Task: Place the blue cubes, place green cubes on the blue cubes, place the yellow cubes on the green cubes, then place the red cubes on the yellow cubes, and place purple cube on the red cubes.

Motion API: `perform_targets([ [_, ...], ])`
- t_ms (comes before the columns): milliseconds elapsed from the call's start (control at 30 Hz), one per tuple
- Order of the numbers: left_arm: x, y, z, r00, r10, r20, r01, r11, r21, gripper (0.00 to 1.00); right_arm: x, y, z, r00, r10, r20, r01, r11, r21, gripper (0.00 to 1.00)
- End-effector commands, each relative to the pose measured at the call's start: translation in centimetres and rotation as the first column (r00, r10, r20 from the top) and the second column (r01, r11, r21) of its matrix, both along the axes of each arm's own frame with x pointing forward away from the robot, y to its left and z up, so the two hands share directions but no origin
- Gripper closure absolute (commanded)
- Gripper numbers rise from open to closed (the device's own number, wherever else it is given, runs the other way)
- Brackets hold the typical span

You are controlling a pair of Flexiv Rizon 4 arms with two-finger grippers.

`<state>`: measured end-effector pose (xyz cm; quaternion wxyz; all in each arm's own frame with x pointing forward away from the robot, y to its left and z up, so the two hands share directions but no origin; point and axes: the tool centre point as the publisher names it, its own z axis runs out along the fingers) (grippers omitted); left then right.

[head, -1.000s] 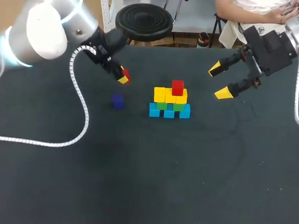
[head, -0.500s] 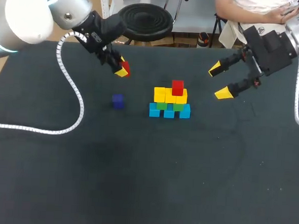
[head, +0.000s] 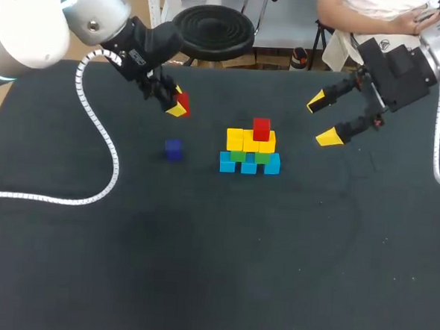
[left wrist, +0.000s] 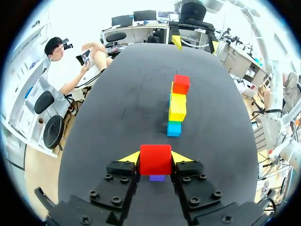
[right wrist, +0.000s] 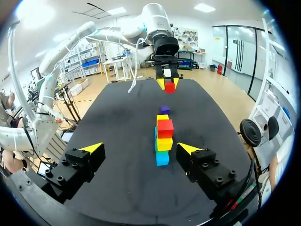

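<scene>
Left end effector clasping red cube, stack

In the left wrist view, the purple cube is largely hidden behind the red cube held in the left tool; only a thin strip is seen.

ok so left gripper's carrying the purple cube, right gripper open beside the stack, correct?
No: left wrist view shows the left gripper shut on a red cube; the purple cube sits on the table. The right gripper is open beside the stack.
</scene>
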<state>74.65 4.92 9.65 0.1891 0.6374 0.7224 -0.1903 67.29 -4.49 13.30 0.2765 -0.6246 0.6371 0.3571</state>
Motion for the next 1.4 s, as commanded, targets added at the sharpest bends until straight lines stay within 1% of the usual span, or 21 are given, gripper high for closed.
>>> perform_targets([
  [33, 0.0, 0.0, 0.0, 1.000, 0.001, 0.000, -0.001, 1.000, 0.003, 1.00, -0.1, 0.0, 0.0, 1.000, -0.002, 0.002, 0.002, 1.000, 0.000, 0.00],
  [133, 0.0, 0.0, 0.0, 1.000, 0.001, 0.000, -0.001, 1.000, 0.003, 1.00, -0.1, 0.0, 0.0, 1.000, -0.002, 0.002, 0.002, 1.000, 0.000, 0.00],
  [200, -1.7, -1.2, 0.5, 1.000, -0.015, 0.010, 0.015, 1.000, -0.003, 1.00, -0.1, 0.0, 0.0, 1.000, -0.002, 0.002, 0.002, 1.000, 0.000, 0.00],
  [267, -2.8, -1.7, 0.7, 1.000, -0.025, 0.008, 0.025, 1.000, -0.011, 1.00, -0.1, 0.0, 0.0, 1.000, -0.002, 0.002, 0.002, 1.000, 0.000, 0.00],
  [333, -3.9, -2.0, 0.8, 1.000, -0.020, 0.005, 0.020, 1.000, -0.004, 1.00, -0.1, 0.0, 0.0, 1.000, -0.002, 0.002, 0.002, 1.000, 0.000, 0.00],
  [367, -4.5, -2.1, 1.0, 1.000, -0.020, -0.003, 0.020, 1.000, -0.019, 1.00, -0.1, 0.0, 0.0, 1.000, -0.002, 0.002, 0.002, 1.000, 0.000, 0.00],
  [400, -5.2, -2.2, 1.2, 0.999, -0.003, -0.039, 0.001, 0.999, -0.043, 1.00, -0.1, 0.0, 0.0, 1.000, -0.002, 0.002, 0.002, 1.000, 0.000, 0.00],
  [467, -6.2, -2.4, 1.4, 0.998, -0.008, -0.067, 0.004, 0.998, -0.058, 1.00, -0.1, 0.0, 0.0, 1.000, -0.002, 0.002, 0.002, 1.000, 0.000, 0.00],
  [500, -7.2, -2.6, 1.8, 0.998, -0.012, -0.067, 0.008, 0.998, -0.061, 1.00, -0.1, 0.0, 0.0, 1.000, -0.002, 0.002, 0.002, 1.000, 0.000, 0.00],
  [533, -7.7, -2.7, 1.9, 0.997, -0.016, -0.071, 0.012, 0.998, -0.063, 1.00, -0.1, 0.0, 0.0, 1.000, -0.002, 0.002, 0.002, 1.000, 0.000, 0.00],
  [600, -9.1, -3.3, 2.3, 0.996, -0.040, -0.075, 0.037, 0.998, -0.049, 1.00, -0.1, 0.0, 0.0, 1.000, -0.002, 0.002, 0.002, 1.000, 0.000, 0.00],
  [767, -11.0, -4.3, 2.9, 0.995, -0.073, -0.065, 0.072, 0.997, -0.026, 1.00, -0.1, 0.0, 0.0, 1.000, -0.002, 0.002, 0.002, 1.000, 0.000, 0.00],
  [800, -11.4, -4.7, 2.9, 0.995, -0.081, -0.061, 0.080, 0.997, -0.013, 1.00, -0.1, 0.0, 0.0, 1.000, -0.002, 0.002, 0.002, 1.000, 0.000, 0.00],
  [867, -11.8, -5.4, 2.9, 0.993, -0.095, -0.069, 0.095, 0.995, -0.006, 1.00, -0.1, 0.0, 0.0, 1.000, -0.002, 0.002, 0.002, 1.000, 0.000, 0.00],
  [900, -12.0, -5.8, 2.9, 0.993, -0.099, -0.066, 0.100, 0.995, 0.016, 1.00, -0.1, 0.0, 0.0, 1.000, -0.002, 0.002, 0.002, 1.000, 0.000, 0.00],
  [967, -12.4, -6.5, 2.8, 0.992, -0.106, -0.069, 0.108, 0.994, 0.024, 1.00, -0.1, 0.0, 0.0, 1.000, -0.002, 0.002, 0.002, 1.000, 0.000, 0.00],
  [1000, -12.5, -6.9, 2.7, 0.991, -0.114, -0.067, 0.116, 0.992, 0.039, 1.00, -0.1, 0.0, 0.0, 1.000, -0.002, 0.002, 0.002, 1.000, 0.000, 0.00],
  [1400, -12.5, -7.1, 2.6, 0.992, -0.112, -0.064, 0.114, 0.993, 0.038, 1.00, -0.1, 0.0, 0.0, 1.000, -0.002, 0.002, 0.002, 1.000, 0.000, 0.00],
])
